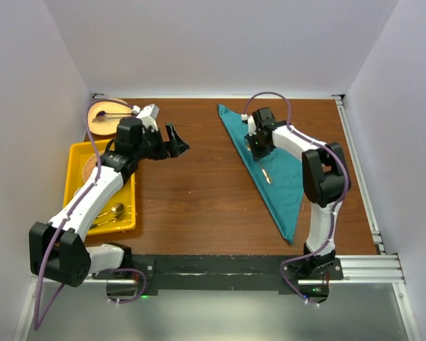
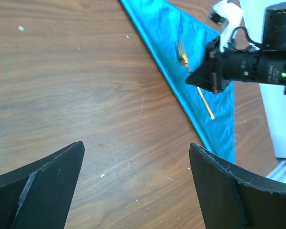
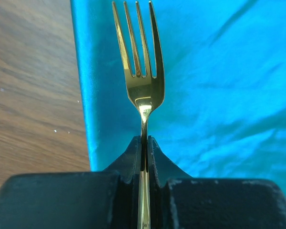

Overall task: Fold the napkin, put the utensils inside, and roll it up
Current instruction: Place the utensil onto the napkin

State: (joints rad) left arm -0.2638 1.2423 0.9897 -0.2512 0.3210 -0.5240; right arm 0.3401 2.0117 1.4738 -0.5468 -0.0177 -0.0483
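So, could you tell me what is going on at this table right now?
The right end effector is shut on a gold fork, holding it by the handle over the teal napkin, which lies folded into a triangle on the right of the table. The left end effector is open, holding nothing, above the table beside the yellow tray, where other cutlery lies. Nothing is rolled yet.

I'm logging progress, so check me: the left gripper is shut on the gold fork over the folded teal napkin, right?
Not the left. The right gripper is shut on the gold fork over the folded teal napkin; the right wrist view shows it pinching the handle. The left gripper is open and empty over the table.
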